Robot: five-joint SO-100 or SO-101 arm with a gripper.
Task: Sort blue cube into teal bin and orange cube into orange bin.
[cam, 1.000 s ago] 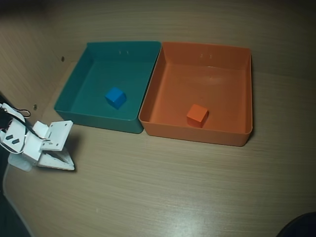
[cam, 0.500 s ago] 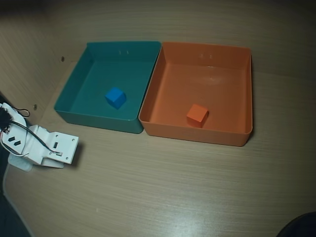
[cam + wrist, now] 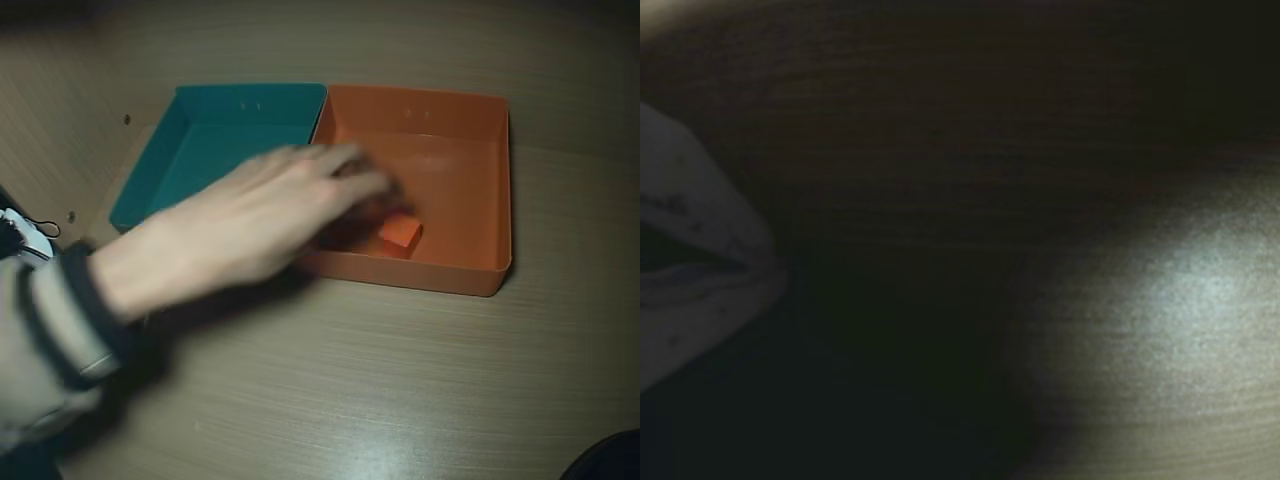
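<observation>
On my wrist feed the gripper (image 3: pixel 765 268) is a pale blur at nine o'clock; I cannot tell how its jaws stand. Overhead I count one orange cube (image 3: pixel 400 233), plain-faced, inside the orange bin (image 3: pixel 480 190), toward six o'clock. A blurred hand (image 3: pixel 250 215) covers the teal bin (image 3: pixel 215 115).

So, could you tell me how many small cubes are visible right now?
1: the orange cube sits in the orange bin. A person's hand covers much of the teal bin, so another may be hidden.
</observation>
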